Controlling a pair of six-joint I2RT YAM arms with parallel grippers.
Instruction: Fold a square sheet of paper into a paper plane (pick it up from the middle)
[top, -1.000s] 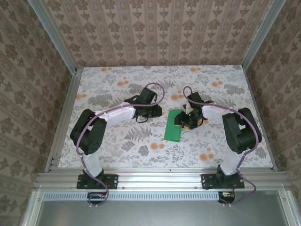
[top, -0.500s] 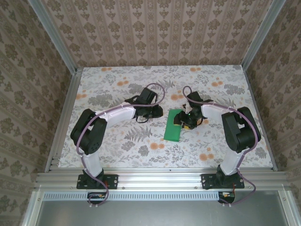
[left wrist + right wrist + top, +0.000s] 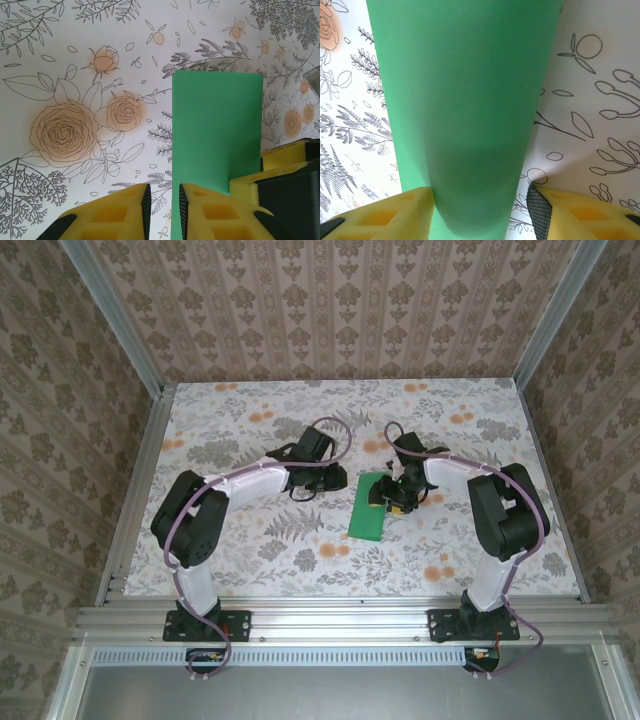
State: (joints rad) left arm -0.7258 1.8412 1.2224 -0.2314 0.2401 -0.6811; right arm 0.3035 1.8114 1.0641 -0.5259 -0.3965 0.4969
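right arm (image 3: 500,510): leaned a touch inward toward the middle of the desk (image 3: 250,540) since a second ago. left arm (image 3: 215,500) and paper lie as they did.

item, square sheet of paper (image 3: 369,508): bright green, now a long folded strip. it lies flat on the desk just right of centre, between your two claws.

item, right claw (image 3: 397,498): at the strip's right long edge. jaws apart, astride the strip. in its wrist view one pad touches the paper's edge and the other stands just clear. not clamped on it.

item, left claw (image 3: 163,212): jaws parted only narrowly, bare desk in the gap, nothing held. both fingers are raised just left of the strip, not touching it.

step in hand, judged: steadying and creasing the strip before the nose folds. keep your right claw centred so the strip doesn't skew. press rather than drag. let your left finger pin its end so the thin paper neither slides nor buckles.

surface: white desk printed with grey foliage and orange flowers. it looks smooth, so expect little grip.

room: beige patterned walls (image 3: 330,310) on three sides, aluminium frame rail (image 3: 330,620) along the near edge.
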